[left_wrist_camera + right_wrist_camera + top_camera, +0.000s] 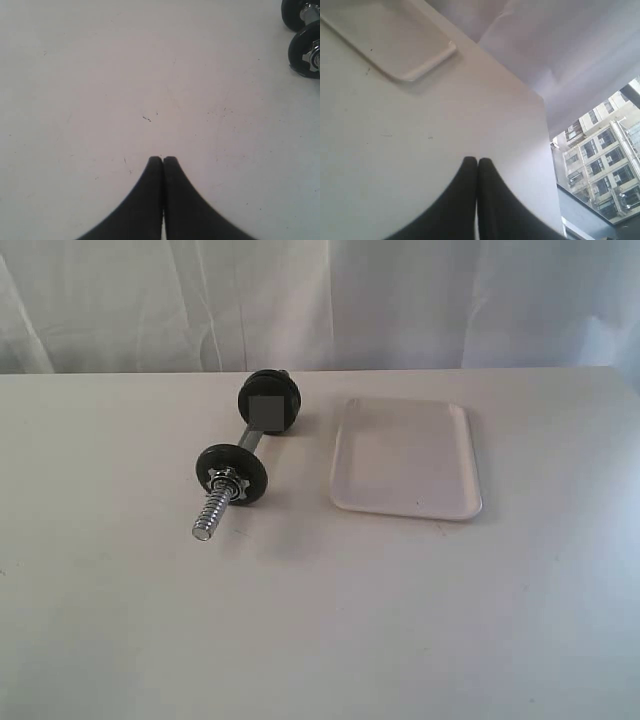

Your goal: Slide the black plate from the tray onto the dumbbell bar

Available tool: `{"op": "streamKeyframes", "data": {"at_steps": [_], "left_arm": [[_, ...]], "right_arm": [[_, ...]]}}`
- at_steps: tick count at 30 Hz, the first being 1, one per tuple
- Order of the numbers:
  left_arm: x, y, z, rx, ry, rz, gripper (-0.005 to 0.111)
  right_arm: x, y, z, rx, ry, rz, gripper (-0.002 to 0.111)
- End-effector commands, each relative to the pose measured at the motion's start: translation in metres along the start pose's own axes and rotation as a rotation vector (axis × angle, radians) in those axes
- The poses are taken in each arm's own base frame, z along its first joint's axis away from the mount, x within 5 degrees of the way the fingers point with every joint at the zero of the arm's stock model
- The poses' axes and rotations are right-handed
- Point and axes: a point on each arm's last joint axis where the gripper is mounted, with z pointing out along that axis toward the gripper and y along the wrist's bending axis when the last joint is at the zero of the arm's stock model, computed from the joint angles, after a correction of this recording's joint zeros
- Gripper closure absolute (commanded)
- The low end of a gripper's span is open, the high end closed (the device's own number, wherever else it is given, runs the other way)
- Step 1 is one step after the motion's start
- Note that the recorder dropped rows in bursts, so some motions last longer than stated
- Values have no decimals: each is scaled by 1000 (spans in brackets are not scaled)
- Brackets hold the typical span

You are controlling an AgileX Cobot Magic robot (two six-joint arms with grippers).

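Nearest each wrist lens: left pincer (163,159) and right pincer (477,160), both with fingers pressed together, nothing between them, hovering over bare worktop (320,640). Neither arm appears in the exterior view.

Tray (405,455), centre-right of the exterior frame: empty. No disc in it, and the corner seen at upper left of the right wrist view is also bare.

Dumbbell bar (250,437), left of the tray and apart from it, lies diagonally on the worktop. It carries two black discs: near disc (255,475) with a collar nut (227,480) against its outer face, and far disc (268,383), partly masked by a grey square. The threaded end (210,515) points to lower left.

Black plate: not in the tray. Judged to be one of the two discs on the bar; which one cannot be told. Task reads as complete.

Handling, judged: the disc is rigid, dense for its size, smooth and liable to slip. Best hold is across the raised rim at one edge, leaving the centre hole clear for the thread.
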Motion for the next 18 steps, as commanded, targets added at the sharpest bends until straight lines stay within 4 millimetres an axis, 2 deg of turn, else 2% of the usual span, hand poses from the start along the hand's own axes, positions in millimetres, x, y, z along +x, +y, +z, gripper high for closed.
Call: {"op": "streamKeyframes", "data": {"at_steps": [1, 9, 13, 15, 18], "left_arm": [[0, -1, 0, 10, -4, 4, 107], [0, -1, 0, 10, -4, 4, 107], [0, -1, 0, 10, -4, 4, 107], [0, -1, 0, 10, -4, 4, 107], [0, -1, 0, 10, -4, 4, 107]], "right_arm": [[1, 1, 0, 4, 4, 2, 108], [2, 1, 0, 0, 8, 22, 108], [1, 1, 0, 1, 5, 286, 108], [1, 1, 0, 1, 3, 494, 108], [1, 1, 0, -4, -1, 582, 108]]}}
